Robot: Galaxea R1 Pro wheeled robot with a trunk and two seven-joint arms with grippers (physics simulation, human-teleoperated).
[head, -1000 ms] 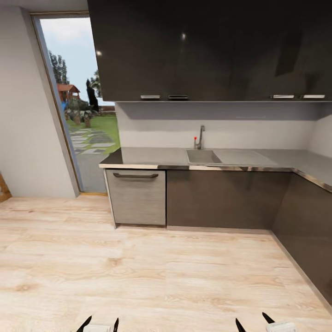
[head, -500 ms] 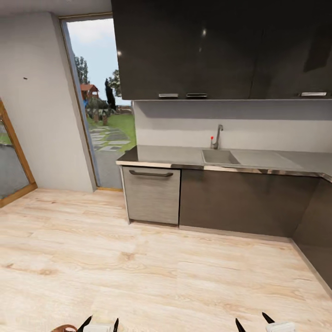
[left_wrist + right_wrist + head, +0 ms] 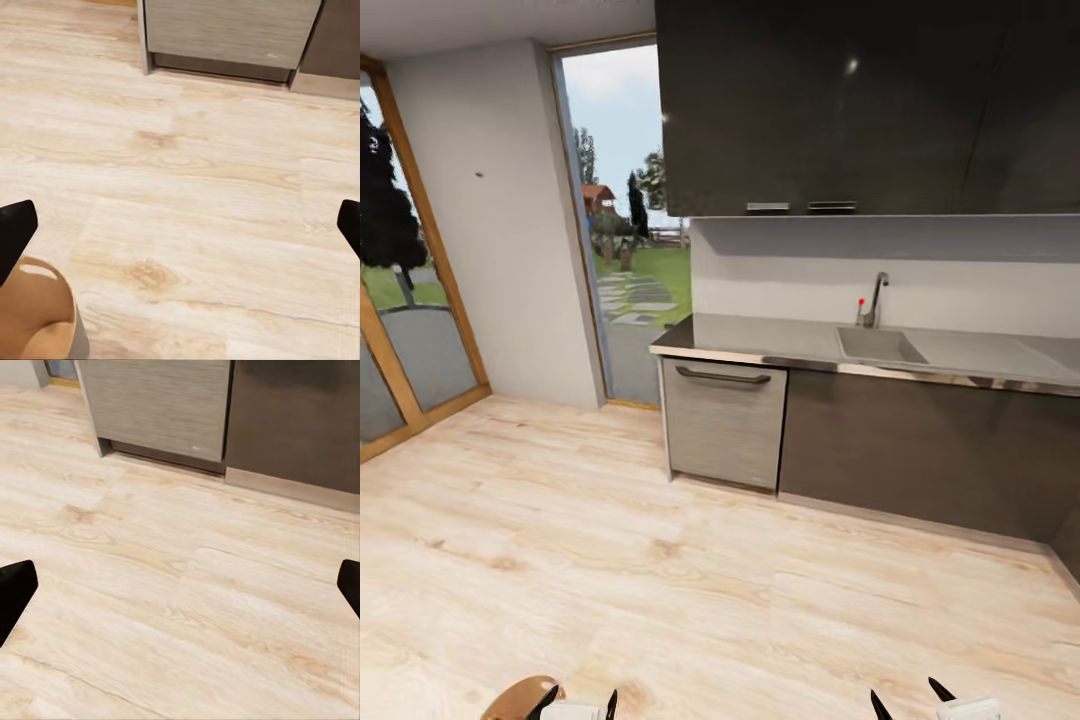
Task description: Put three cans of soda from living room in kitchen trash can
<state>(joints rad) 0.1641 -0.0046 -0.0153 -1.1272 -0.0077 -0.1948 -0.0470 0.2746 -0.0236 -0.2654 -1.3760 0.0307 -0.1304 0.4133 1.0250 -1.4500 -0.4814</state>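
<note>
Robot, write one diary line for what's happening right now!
place: kitchen | trash can on floor by left gripper | left open, empty | right gripper open, empty | cans unseen

Black pointed fingers (image 3: 543, 703) — (white housings)

Both grippers sit low at the bottom edge of the head view, fingers pointing forward. The left gripper (image 3: 577, 702) has its jaws spread wide, nothing between them. The right gripper (image 3: 908, 697) is likewise spread wide and empty. Fingertips (image 3: 15, 229) are black and tapered.
</note>
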